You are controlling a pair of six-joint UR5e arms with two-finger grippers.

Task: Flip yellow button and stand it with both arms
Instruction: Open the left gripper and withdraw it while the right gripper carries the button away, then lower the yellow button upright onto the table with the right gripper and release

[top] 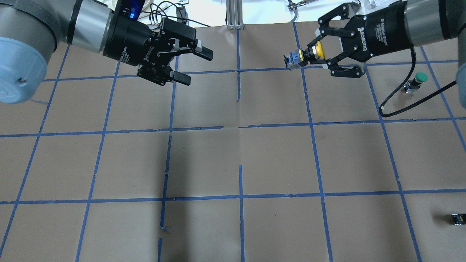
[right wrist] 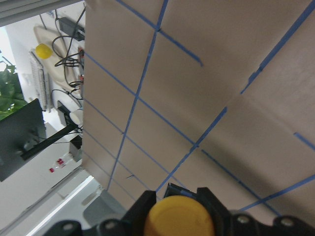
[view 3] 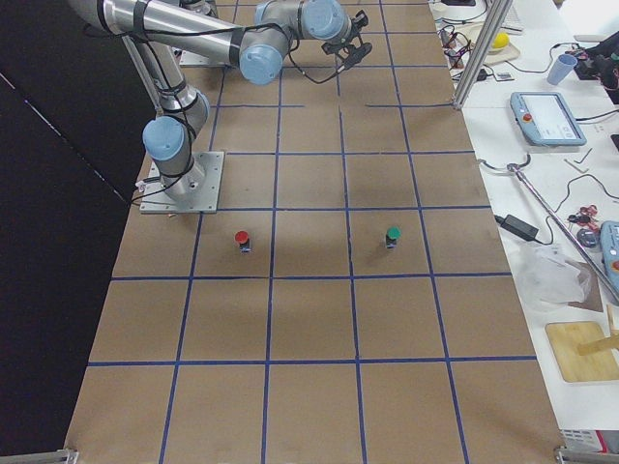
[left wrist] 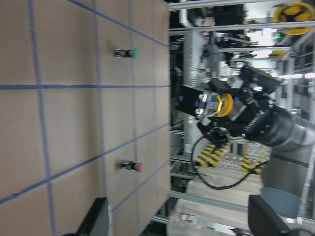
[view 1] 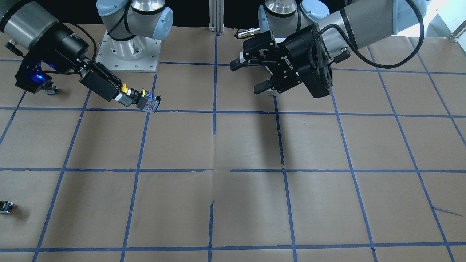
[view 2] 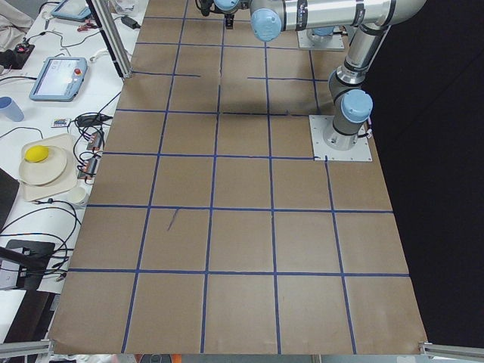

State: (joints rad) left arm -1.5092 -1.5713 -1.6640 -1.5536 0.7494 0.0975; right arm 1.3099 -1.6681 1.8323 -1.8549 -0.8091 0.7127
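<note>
In the overhead view the left claw point(top: 194, 66) hangs above the surface point(top: 276, 160) at about 10 o'clock. Its fingers are spread wide with nothing between them, and the tips point toward 3 o'clock. Well apart from it, at about 1 o'clock, the right claw point(top: 312, 54) is clamped on the yellow button point(top: 307, 54) and holds it in the air, clear of the brown paper. The button lies on its side. Its yellow cap sits back toward the claw's palm, and its blocky body sticks out toward 9 o'clock, facing the left claw. The two claws stand roughly on one line across the top of that view.

At 4 o'clock from the right claw a green-capped button point(top: 415, 83) stands upright on the surface. A small dark part point(top: 457, 218) lies at about 4 o'clock of the surface, close to its right edge. In the right side view a red-capped button point(view 3: 242, 239) also stands upright, with the green one at its 3 o'clock.
</note>
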